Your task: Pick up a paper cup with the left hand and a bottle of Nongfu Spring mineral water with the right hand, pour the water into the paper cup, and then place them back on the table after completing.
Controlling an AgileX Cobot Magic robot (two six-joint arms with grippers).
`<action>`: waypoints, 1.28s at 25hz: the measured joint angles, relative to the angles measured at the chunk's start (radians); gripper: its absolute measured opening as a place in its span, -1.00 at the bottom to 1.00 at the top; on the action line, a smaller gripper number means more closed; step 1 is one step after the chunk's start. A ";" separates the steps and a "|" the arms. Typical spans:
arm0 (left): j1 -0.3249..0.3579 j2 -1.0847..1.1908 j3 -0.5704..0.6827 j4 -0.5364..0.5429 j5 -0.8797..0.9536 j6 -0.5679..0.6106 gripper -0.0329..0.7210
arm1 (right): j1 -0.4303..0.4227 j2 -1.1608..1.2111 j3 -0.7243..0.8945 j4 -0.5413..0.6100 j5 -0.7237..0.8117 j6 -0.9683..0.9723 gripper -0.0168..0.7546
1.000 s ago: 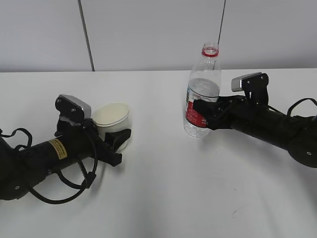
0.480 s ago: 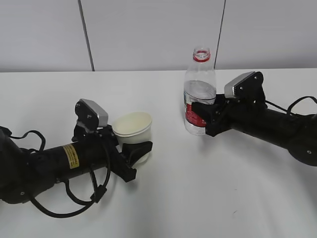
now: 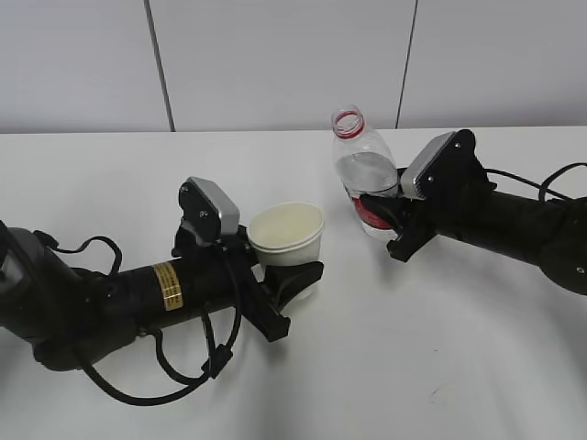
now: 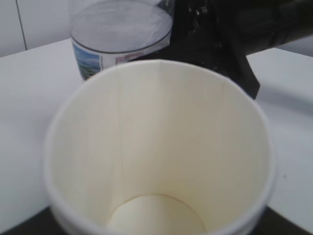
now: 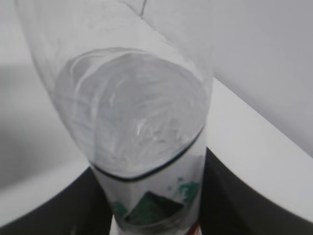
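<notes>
My left hand's gripper [image 3: 292, 278] is shut on the white paper cup [image 3: 286, 234] and holds it upright above the table [image 3: 385, 367]. The cup [image 4: 161, 152] fills the left wrist view and its bottom looks dry. My right hand's gripper [image 3: 385, 220] is shut on the open Nongfu Spring bottle [image 3: 365, 174] at its red label. The bottle tilts left, its red-ringed mouth toward the cup, a short way right of and above the rim. Clear water [image 5: 129, 115] stands in the bottle [image 5: 142, 147] between the black fingers [image 5: 234, 196]. No water leaves the mouth.
A grey panelled wall [image 3: 275, 64] runs behind the white table. Black cables [image 3: 165, 367] loop under the left arm, and more trail from the right arm [image 3: 550, 179]. The bottle's cap is not in view.
The left arm has carried the cup right and forward toward the middle. The right arm has tilted the bottle's mouth toward the cup.
</notes>
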 joint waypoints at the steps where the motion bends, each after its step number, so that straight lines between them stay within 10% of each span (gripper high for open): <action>1: -0.004 0.000 -0.003 -0.001 -0.001 0.000 0.09 | 0.000 0.000 0.000 -0.002 0.002 -0.022 -0.07; 32: -0.012 0.023 -0.009 0.012 0.002 0.000 0.09 | 0.000 0.000 0.002 0.147 -0.069 -0.750 -0.08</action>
